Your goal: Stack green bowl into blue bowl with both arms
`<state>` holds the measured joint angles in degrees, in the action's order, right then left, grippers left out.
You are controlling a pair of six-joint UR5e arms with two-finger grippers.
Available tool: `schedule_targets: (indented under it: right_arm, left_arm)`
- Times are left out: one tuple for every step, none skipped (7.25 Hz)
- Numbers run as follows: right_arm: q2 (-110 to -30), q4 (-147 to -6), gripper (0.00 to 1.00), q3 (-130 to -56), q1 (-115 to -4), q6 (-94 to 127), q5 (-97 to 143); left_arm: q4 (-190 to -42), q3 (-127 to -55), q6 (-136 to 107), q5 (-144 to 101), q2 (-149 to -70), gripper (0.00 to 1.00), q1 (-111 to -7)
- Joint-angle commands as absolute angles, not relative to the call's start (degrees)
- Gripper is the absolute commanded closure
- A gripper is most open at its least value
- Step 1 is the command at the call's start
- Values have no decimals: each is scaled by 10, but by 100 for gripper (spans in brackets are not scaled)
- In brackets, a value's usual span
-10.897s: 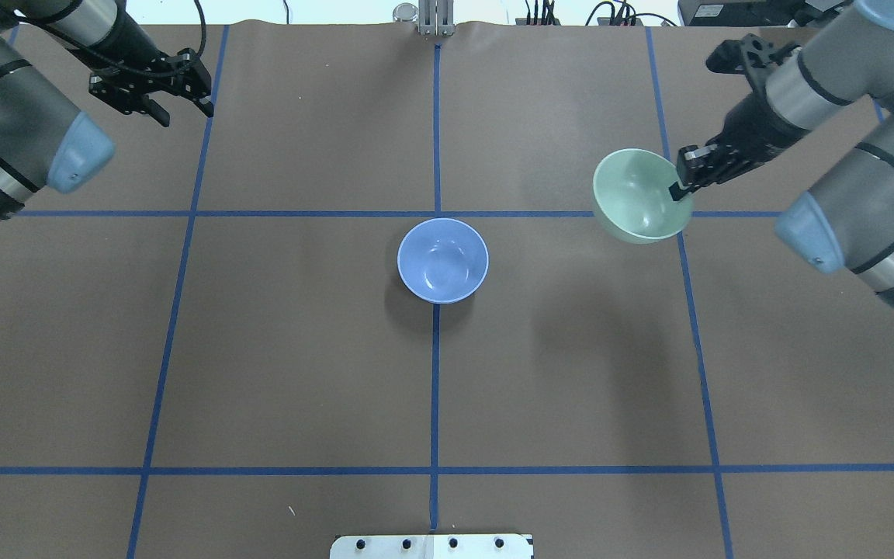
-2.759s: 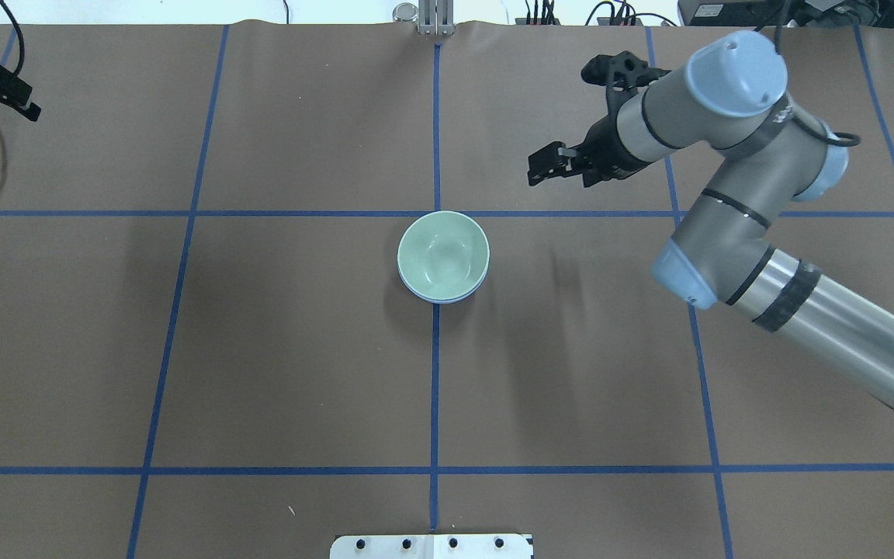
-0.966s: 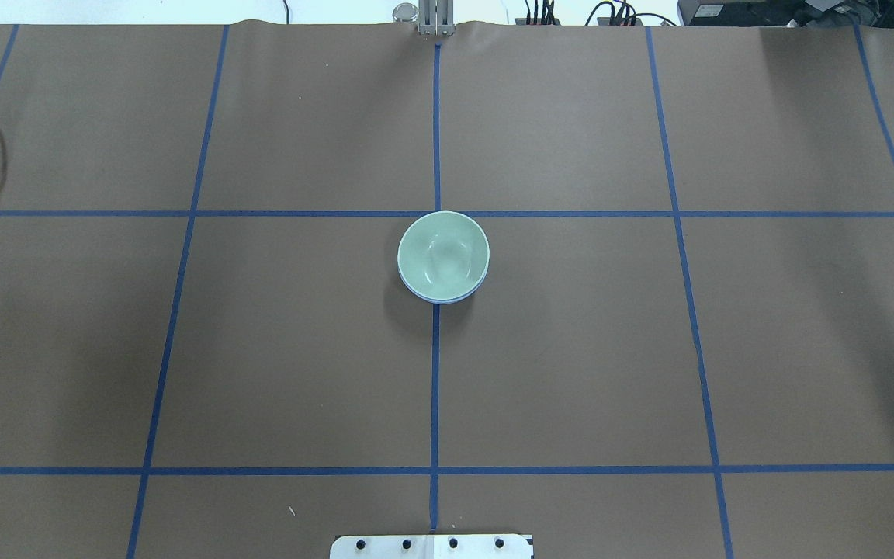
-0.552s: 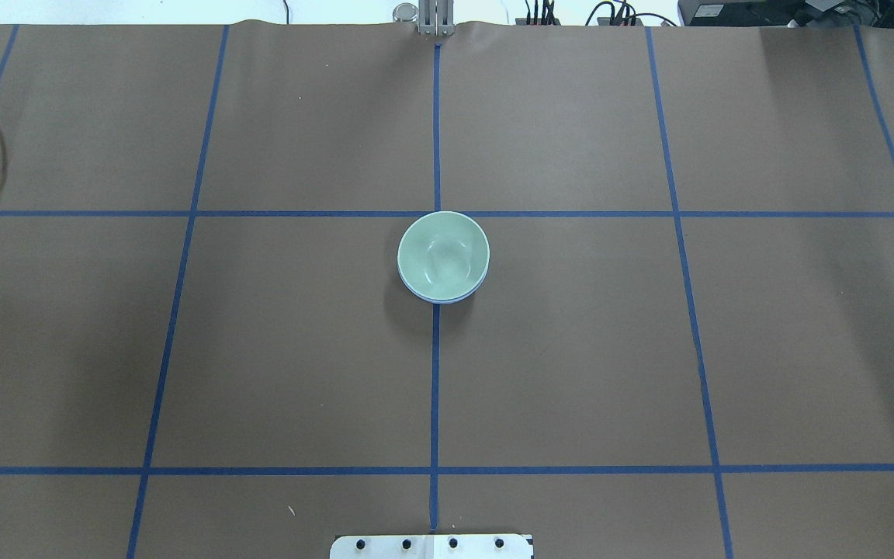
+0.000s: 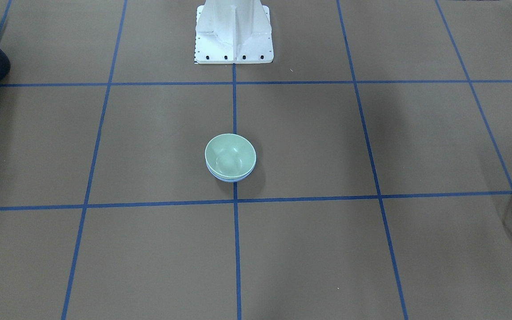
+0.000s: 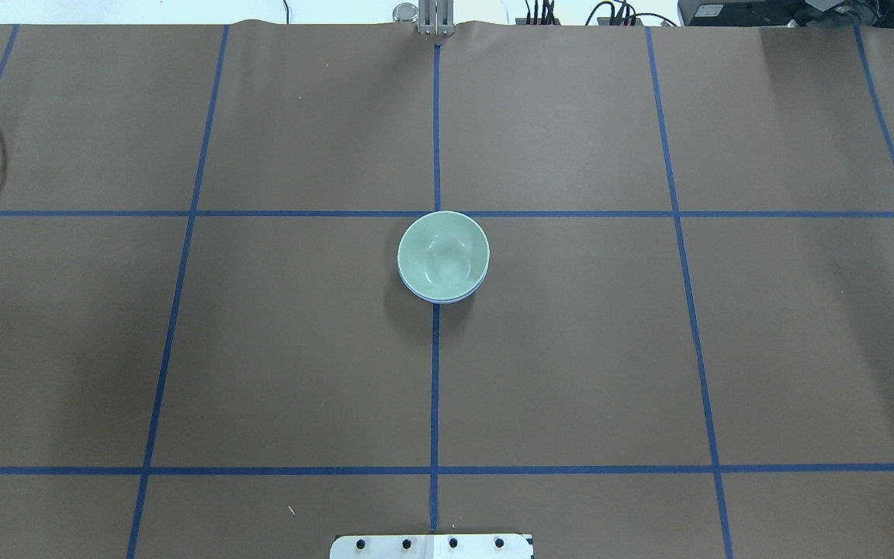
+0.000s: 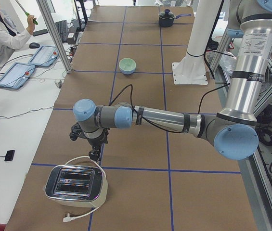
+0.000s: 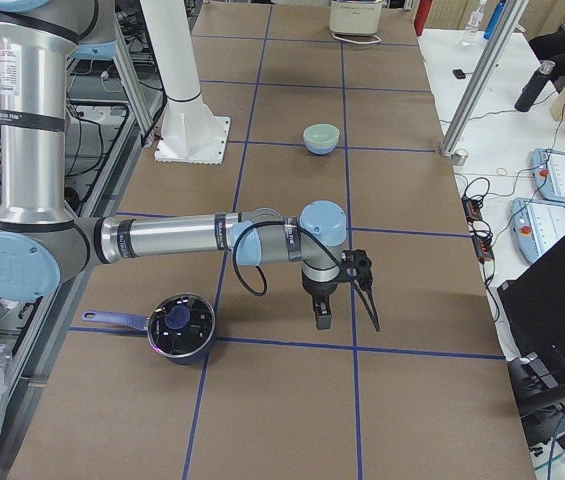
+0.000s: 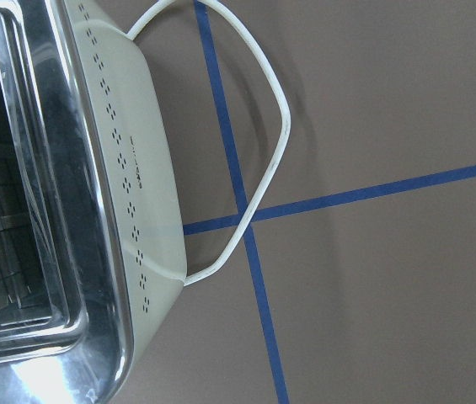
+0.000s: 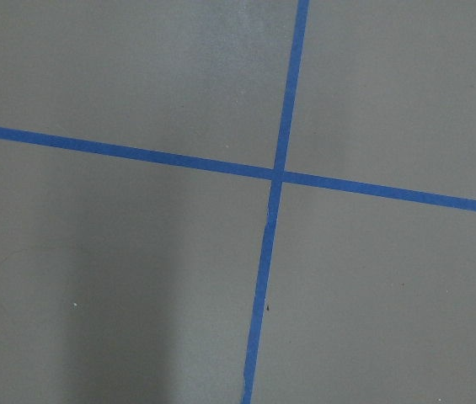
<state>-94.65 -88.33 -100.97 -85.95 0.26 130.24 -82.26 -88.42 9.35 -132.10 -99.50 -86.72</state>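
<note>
**Squarely nested: green bowl (image 6: 442, 252) sits inside blue bowl (image 5: 230, 179)**

The brown counter (image 6: 299, 349) is taped into blue squares. The left arm (image 7: 160, 118) stretches low toward the end on its own side. Its left fingers (image 7: 96, 155) point down just above a chrome toaster (image 7: 75, 185). The right arm (image 8: 172, 237) reaches toward the opposite end, and its right fingers (image 8: 322, 318) hang near a dark pot (image 8: 180, 327). Both sets of fingers show only in the side views, so I cannot tell how far either is parted; nothing appears to be held. The stacked bowls stand mid-counter on the centre tape line, in front of the white pedestal (image 5: 234, 31) and well apart from both arms. Only a thin blue rim shows beneath the green. The toaster's white cable (image 9: 263, 101) loops over a tape crossing.
</note>
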Motion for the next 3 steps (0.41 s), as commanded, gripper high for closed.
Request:
schedule_targets:
  right_arm:
    - [-947,-883,0,-1010,-860,3,1303]
    - [-947,-883,0,-1009,-860,3,1303]
    - [-946,-883,0,-1009,-860,3,1303]
  left_arm:
    - [-823,-884,93,-1321,-995,1,-867]
    - [-824,-884,93,-1321,-994,1,-867]
    - [-824,-884,93,-1321,-994,1,-867]
